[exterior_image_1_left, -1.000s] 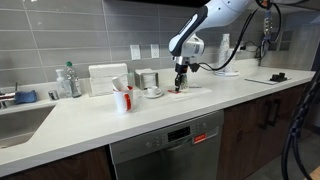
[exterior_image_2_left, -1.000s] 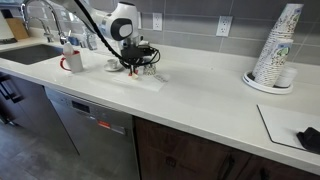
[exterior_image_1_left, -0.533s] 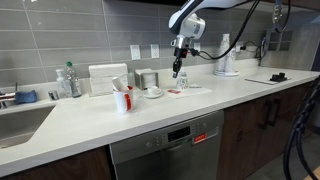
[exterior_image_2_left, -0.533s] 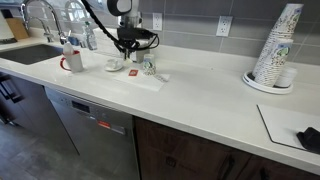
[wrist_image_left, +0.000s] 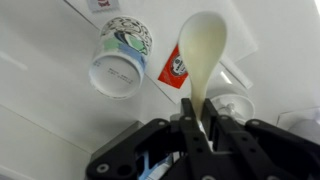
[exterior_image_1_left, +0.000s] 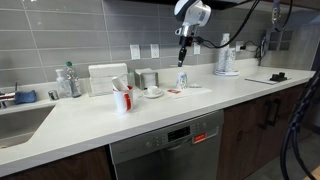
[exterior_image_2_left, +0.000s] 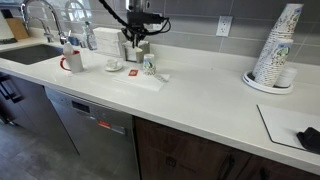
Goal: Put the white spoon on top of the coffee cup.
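1. The hand [wrist_image_left: 200,118] is clamped narrowly on the handle of the white spoon [wrist_image_left: 203,48], and the spoon's bowl sticks out sideways.
2. In both exterior views the hand [exterior_image_1_left: 182,45] hangs high above the surface, clear of everything on it.
3. The coffee cup [wrist_image_left: 120,58] stands upside down on the surface below the hand, its base facing up. In the wrist view it sits to one side of the spoon's bowl.
4. A red packet [wrist_image_left: 175,68] lies just beside the cup.
5. A red-and-white mug [exterior_image_1_left: 122,98] stands well apart, toward the sink.

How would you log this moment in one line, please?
gripper: shut on white spoon | spoon: held above counter | coffee cup: upside down, nothing on top | task: not done
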Controlling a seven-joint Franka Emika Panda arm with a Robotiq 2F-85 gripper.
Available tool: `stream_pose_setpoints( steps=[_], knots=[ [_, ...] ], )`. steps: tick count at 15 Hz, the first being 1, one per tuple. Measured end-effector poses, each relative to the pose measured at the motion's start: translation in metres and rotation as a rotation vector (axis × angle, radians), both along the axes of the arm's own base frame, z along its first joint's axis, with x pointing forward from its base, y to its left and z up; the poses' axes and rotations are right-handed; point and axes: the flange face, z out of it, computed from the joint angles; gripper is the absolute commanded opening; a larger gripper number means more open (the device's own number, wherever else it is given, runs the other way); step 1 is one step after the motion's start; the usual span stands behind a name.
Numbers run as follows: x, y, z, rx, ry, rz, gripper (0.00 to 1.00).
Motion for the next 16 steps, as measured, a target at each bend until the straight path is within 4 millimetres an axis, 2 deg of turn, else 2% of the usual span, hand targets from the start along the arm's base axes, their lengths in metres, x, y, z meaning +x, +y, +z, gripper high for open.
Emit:
stream_pose_setpoints(
  steps=[3,6,7,12,16],
  knots=[
    [0.009,-0.019,-0.003,-0.009,-0.02,-0.006,0.14],
    [0.013,-0.019,-0.006,-0.008,-0.022,-0.006,0.14],
    [0.013,-0.019,-0.006,-0.008,-0.023,-0.006,0.03],
    [0.014,-0.02,-0.005,-0.008,-0.026,-0.007,0.03],
    [0.019,-0.03,-0.013,-0.007,-0.028,-0.021,0.03]
  ],
)
